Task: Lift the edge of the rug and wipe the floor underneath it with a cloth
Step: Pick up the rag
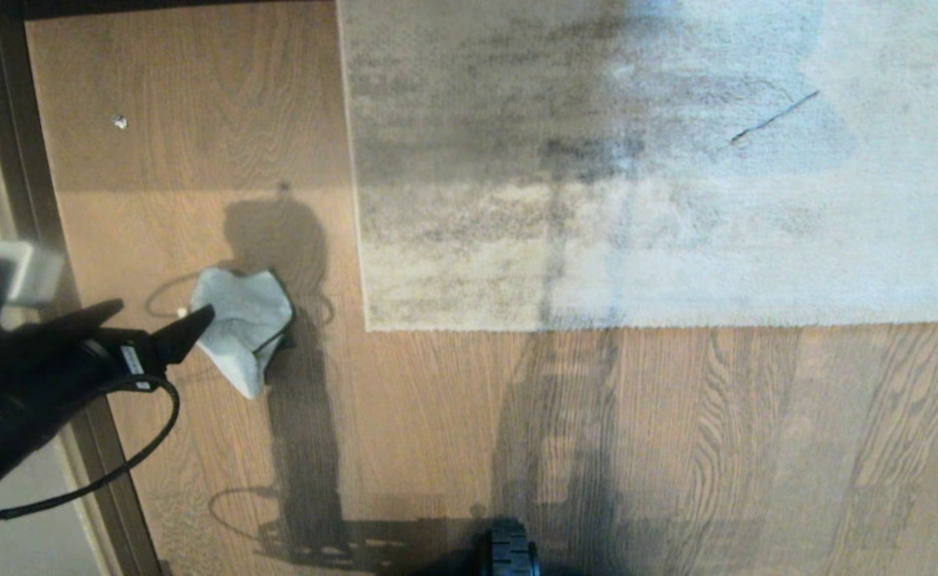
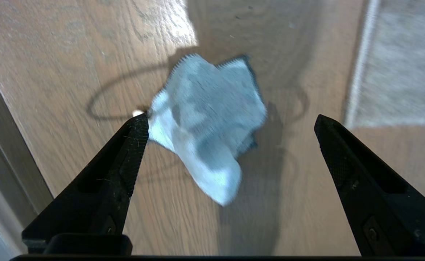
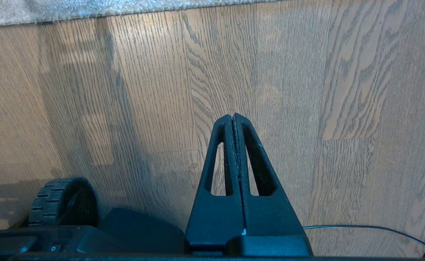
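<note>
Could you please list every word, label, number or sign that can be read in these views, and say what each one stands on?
No text can be read in any view.
White label on the left tool: there is print on it, but it is too small and blurred to read.
Small lit symbol on the robot base: too small to make out.
The cloth, the floor and the rug edge carry no writing.

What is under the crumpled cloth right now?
The cloth lies on bare wood floor, beside the flat rug edge, not on it. Anything beneath its folds is hidden.
</note>
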Motion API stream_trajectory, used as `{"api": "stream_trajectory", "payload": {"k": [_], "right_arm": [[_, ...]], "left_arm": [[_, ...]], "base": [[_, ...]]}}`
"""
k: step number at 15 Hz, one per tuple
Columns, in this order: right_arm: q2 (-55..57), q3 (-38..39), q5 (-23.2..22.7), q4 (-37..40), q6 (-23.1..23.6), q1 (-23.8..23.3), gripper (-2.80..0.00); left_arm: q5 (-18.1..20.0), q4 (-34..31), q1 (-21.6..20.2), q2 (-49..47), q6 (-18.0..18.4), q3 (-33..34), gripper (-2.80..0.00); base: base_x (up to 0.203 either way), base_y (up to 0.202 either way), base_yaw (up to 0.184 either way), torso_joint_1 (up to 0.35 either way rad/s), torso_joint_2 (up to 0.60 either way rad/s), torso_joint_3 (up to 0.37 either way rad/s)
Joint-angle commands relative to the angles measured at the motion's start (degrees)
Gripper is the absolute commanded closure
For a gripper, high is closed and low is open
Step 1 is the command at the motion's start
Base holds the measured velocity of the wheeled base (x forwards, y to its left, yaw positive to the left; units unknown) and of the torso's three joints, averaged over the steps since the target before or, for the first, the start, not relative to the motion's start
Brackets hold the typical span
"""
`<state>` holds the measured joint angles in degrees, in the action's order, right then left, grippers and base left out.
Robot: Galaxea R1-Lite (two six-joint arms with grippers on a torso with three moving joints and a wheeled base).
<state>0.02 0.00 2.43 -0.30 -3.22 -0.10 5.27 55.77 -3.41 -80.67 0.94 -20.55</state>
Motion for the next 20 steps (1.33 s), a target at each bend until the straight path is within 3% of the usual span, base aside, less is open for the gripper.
{"api": "stream_trajectory", "payload": {"k": [1, 4, 9, 13, 19, 20], "right_arm": [[0.0, 0.0, 0.0, 0.0, 0.0, 0.0, 0.0], [0.0, 0.0, 0.0, 0.0, 0.0, 0.0, 0.0], [0.0, 0.0, 0.0, 0.0, 0.0, 0.0, 0.0], [0.0, 0.0, 0.0, 0.0, 0.0, 0.0, 0.0], [0.0, 0.0, 0.0, 0.0, 0.0, 0.0, 0.0], [0.0, 0.0, 0.0, 0.0, 0.0, 0.0, 0.0]], "left_arm": [[0.0, 5.8, -0.9, -7.4, -0.1, 0.0, -2.8], [0.1, 10.9, -2.3, -12.0, -0.4, -0.2, -2.8], [0.5, 11.6, -3.6, -16.5, -0.5, -1.7, -2.8], [0.8, 19.2, -3.6, -21.6, -0.9, -1.6, -2.8], [1.0, 19.9, -3.5, -23.1, -1.1, -1.5, -2.8], [1.0, 20.0, -3.5, -23.2, -1.2, -1.4, 0.0]], "base": [[0.0, 0.0, 0.0, 0.0, 0.0, 0.0], [0.0, 0.0, 0.0, 0.0, 0.0, 0.0], [0.0, 0.0, 0.0, 0.0, 0.0, 0.0], [0.0, 0.0, 0.0, 0.0, 0.0, 0.0], [0.0, 0.0, 0.0, 0.0, 0.0, 0.0], [0.0, 0.0, 0.0, 0.0, 0.0, 0.0]]}}
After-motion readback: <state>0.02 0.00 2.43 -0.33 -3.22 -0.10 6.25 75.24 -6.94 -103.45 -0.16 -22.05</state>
